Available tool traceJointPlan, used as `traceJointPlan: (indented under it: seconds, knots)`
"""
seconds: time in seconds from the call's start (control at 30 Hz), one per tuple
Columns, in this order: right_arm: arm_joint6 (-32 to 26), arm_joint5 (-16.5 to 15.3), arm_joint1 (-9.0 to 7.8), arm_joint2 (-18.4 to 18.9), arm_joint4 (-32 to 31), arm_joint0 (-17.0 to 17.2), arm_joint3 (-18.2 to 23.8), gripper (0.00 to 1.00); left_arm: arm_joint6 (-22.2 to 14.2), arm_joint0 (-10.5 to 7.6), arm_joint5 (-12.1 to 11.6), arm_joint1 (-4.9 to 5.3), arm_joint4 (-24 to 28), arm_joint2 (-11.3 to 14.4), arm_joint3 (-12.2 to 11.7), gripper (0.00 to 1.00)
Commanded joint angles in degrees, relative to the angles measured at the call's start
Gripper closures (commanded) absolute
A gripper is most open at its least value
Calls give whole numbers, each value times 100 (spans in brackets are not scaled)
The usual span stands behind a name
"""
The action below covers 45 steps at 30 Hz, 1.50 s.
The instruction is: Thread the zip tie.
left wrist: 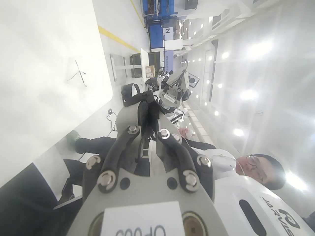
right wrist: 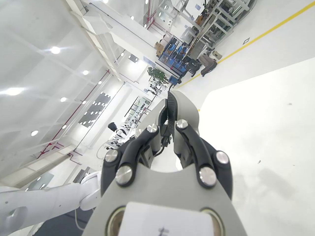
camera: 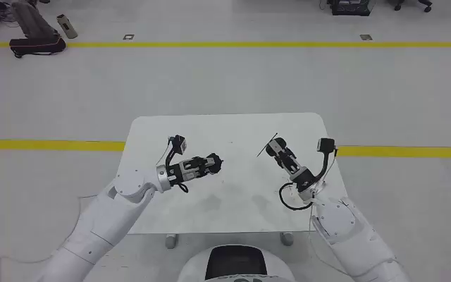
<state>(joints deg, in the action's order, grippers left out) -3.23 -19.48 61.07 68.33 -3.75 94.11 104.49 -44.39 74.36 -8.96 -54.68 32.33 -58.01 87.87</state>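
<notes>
From above I can't tell whether my left tool pinches anything, and the zip tie is too thin for me to make out its head

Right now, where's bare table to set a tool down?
Far strip of the table beyond both grippers is bare; so is the middle by the near edge. Crowded: the gap between the left gripper and the right gripper, where the zip tie sticks out.
</notes>
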Motion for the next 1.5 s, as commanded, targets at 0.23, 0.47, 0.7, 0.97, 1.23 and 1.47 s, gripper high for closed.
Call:
traceJointPlan:
  seconds: [0.23,0.47,0.7,0.97,1.23,1.47]
  knots:
    - [-14,0,0,7,18,-12,-8,100,0,0,0,0,0,0,0,100]
    - [225,0,25,21,-87,3,-49,100,158,31,33,-17,26,37,37,100]
    - [752,0,97,-149,-418,103,-117,100,776,-27,1,-140,-187,364,41,100]
    - [935,0,143,-404,-613,30,-257,100,934,-180,-87,-268,-585,773,8,100]
    - [896,0,146,-443,-695,-76,-279,100,988,-211,-141,-298,-574,821,-28,100]
    - [906,60,174,-499,-855,-106,-300,100,1185,-142,-234,-327,-698,882,81,100]
